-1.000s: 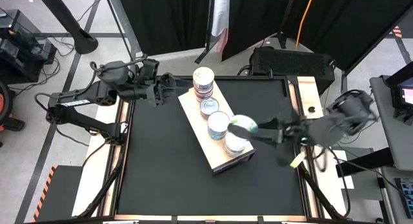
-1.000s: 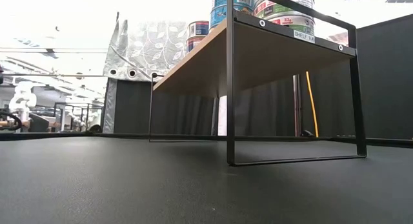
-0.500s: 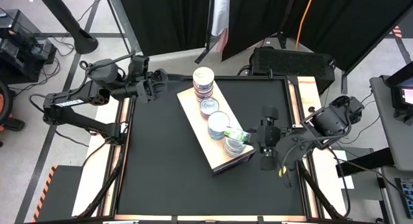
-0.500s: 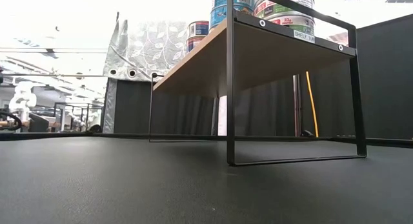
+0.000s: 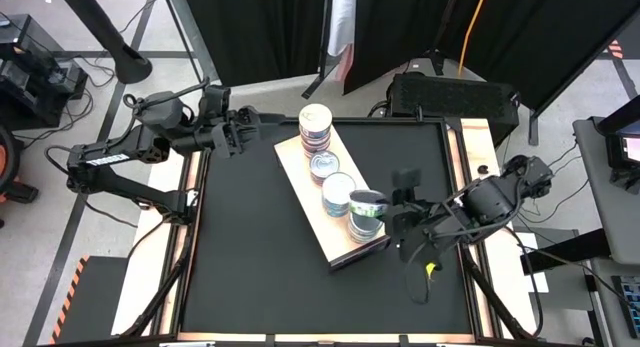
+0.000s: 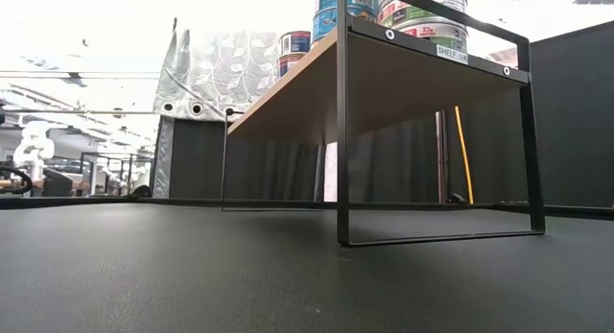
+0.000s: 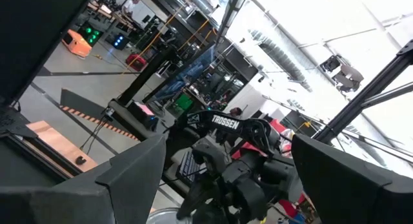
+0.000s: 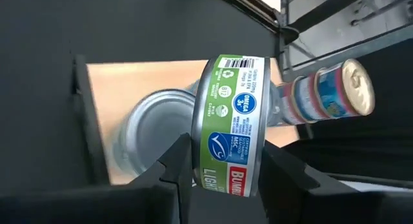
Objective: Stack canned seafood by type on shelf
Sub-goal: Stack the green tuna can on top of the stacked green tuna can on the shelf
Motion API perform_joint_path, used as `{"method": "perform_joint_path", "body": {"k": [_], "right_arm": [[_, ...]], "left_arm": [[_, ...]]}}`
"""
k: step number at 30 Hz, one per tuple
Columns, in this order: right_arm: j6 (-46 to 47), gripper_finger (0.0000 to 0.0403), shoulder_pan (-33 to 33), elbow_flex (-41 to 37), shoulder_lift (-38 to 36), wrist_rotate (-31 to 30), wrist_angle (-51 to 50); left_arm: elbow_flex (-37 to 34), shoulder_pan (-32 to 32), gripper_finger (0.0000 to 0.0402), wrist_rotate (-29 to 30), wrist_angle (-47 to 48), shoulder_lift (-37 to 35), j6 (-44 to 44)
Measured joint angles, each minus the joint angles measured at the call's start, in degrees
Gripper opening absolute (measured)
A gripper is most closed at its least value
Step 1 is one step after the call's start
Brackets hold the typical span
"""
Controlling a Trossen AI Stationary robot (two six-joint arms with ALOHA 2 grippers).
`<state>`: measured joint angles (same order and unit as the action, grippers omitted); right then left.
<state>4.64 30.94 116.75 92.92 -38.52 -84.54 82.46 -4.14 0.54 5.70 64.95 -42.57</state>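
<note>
Where the right claw works: over the shelf's near end, above a stack.
Held tin: clamped by its flat faces; green label, barcode, blue seals.
Other tins: silver-topped stacks along the pale board.
Left claw: fingers spread, at the worktop's far-left corner.

I work in a robot lab, not a home. My black table sits on a grey floor with black curtains behind it, cables lying around, and an orange cord hanging down. Past the table I see a big bright hall with metal frames, machines and little lights.
</note>
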Motion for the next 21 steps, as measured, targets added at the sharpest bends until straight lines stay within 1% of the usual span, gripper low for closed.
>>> {"method": "perform_joint_path", "body": {"k": [4, 12, 15, 21], "right_arm": [[-3.5, 0.0121, 0.0, 0.0, 1.2, -0.4, -0.8], [-4.3, 0.0124, 0.5, 0.0, 1.7, -0.2, -2.3], [-3.4, 0.0140, 0.5, 0.0, 1.6, 0.1, -2.4], [-3.2, 0.0191, -0.3, 0.0, 1.4, 7.0, -2.3]], "left_arm": [[0.0, 0.0, 0.0335, 0.0, 0.0, 0.0, 0.0], [0.0, 0.0, 0.0335, 0.0, 0.0, 0.0, 0.7], [0.0, 0.0, 0.0335, 0.0, 0.3, 0.0, 1.0], [0.0, -0.4, 0.0335, 0.0, 1.5, 0.0, 1.0]]}}
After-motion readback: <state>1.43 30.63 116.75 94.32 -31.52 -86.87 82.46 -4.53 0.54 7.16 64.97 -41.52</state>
